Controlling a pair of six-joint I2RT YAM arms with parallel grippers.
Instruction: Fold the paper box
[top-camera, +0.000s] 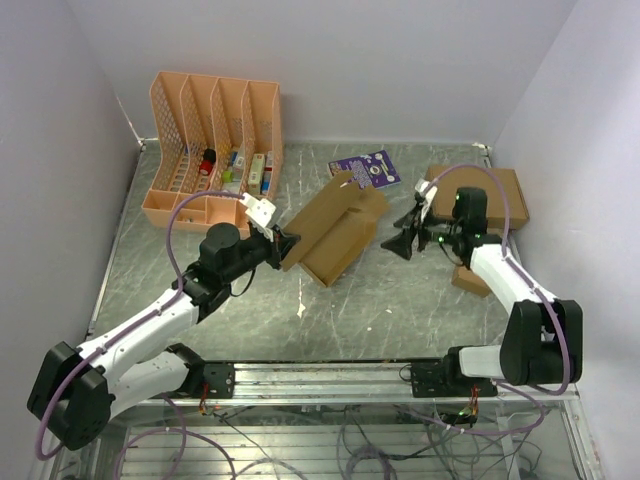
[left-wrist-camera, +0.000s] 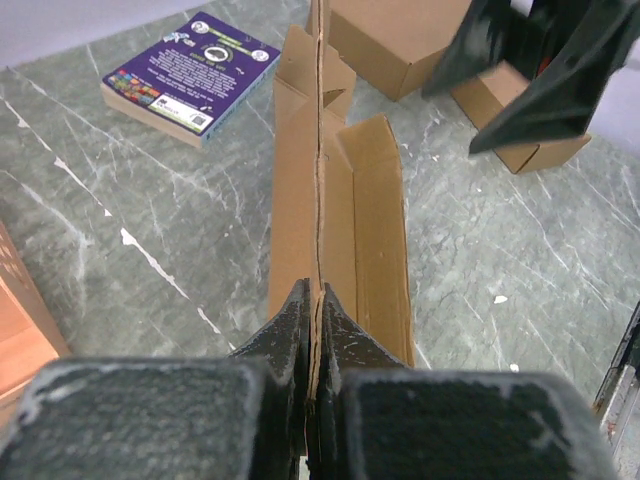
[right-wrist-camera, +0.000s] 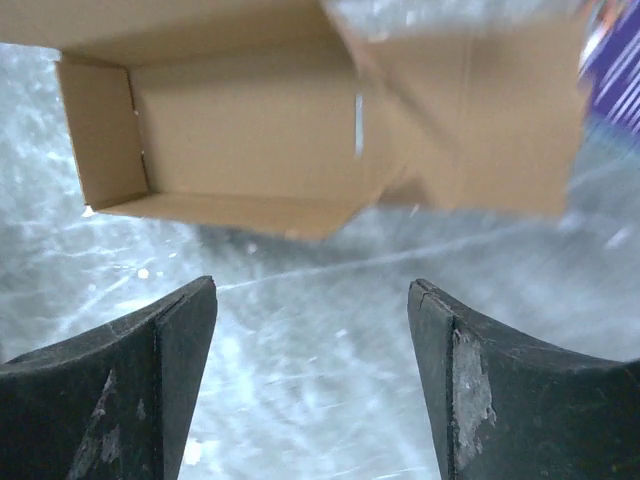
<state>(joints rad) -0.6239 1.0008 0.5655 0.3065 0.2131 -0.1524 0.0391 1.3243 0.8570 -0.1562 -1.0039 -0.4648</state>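
From above, the paper box (top-camera: 335, 232) lies at an angle in the middle of the desk (top-camera: 380, 310), partly formed into a long open trough with flaps loose at its upper end. The left arm (top-camera: 150, 325) reaches in from the lower left, and the left jaws meet the box's lower left end. The right jaws sit just right of the box, apart from it. A pink file rack (top-camera: 215, 140) stands at the upper left, a purple book (top-camera: 365, 168) lies above the box, a larger brown box (top-camera: 500, 190) sits at the upper right, and a small carton (top-camera: 468, 280) lies by the right arm (top-camera: 520, 290).

In the left wrist view, the left jaws are clenched on the edge of an upright cardboard panel that runs up the middle of the frame. The trough lies open to its right. The right jaws show dark at the upper right, above the desk.

In the right wrist view, the right jaws are spread wide with nothing between them. The open end of the box fills the upper frame, somewhat blurred.

The step in hand looks like forming the walls: one long panel is pinned upright while the far end is unclosed. The next move likely calls for the right jaws to reach an end flap and press it inward, with the left grip holding the box steady so that it does not slide.
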